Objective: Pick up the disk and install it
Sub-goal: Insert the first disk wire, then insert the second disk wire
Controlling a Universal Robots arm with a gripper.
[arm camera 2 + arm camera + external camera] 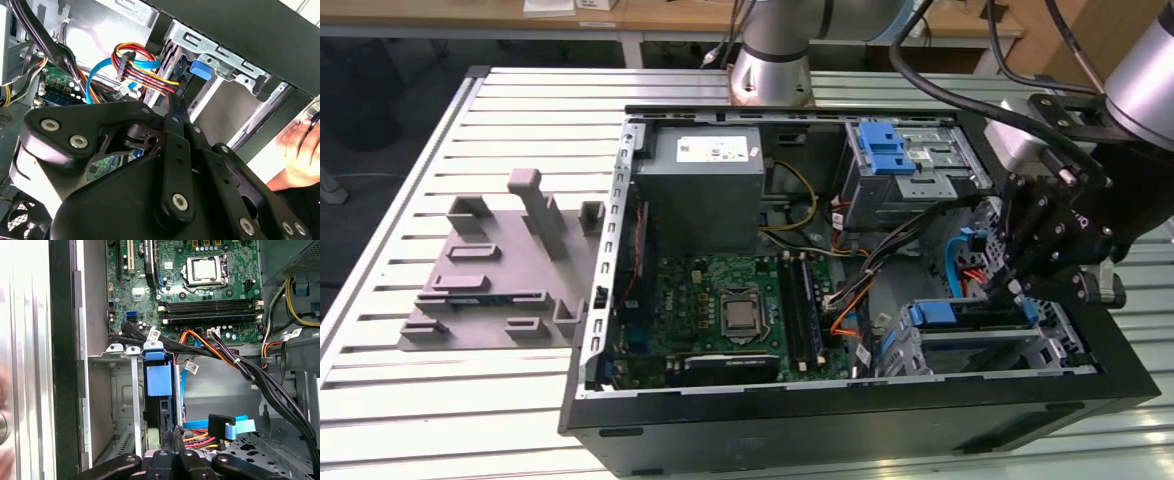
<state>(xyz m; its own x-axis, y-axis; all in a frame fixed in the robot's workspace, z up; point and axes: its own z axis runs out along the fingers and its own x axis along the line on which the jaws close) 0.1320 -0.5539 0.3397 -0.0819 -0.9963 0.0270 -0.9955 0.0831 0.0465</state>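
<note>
**Blue-railed disk seated upright in the drive cage**

Blue plastic marks the disk [159,390]: in the first wrist view it stands on edge in a slot of the metal drive cage [120,405], its blue tab facing the camera at the frame's centre, a dark body running down behind it. In the exterior view the same disk [947,314] shows as a blue piece in the cage at the lower right of the open computer case [854,420].

Just at the disk's lower end in the first wrist view sit the black fingers [172,437] of the gripper [175,440], drawn close together; whether they pinch the disk's edge or merely meet beside it I cannot tell. In the exterior view the gripper [1014,290] hangs over the cage at right.

Beside the slot lie a blue data cable [235,426] and a red-and-yellow power lead [200,442]. Above them is the green motherboard [185,285].

Left of the case in the exterior view, a grey fixture block [500,270] rests on the slatted table [400,400]. A person's hand [300,155] shows at the second wrist view's right edge.
</note>
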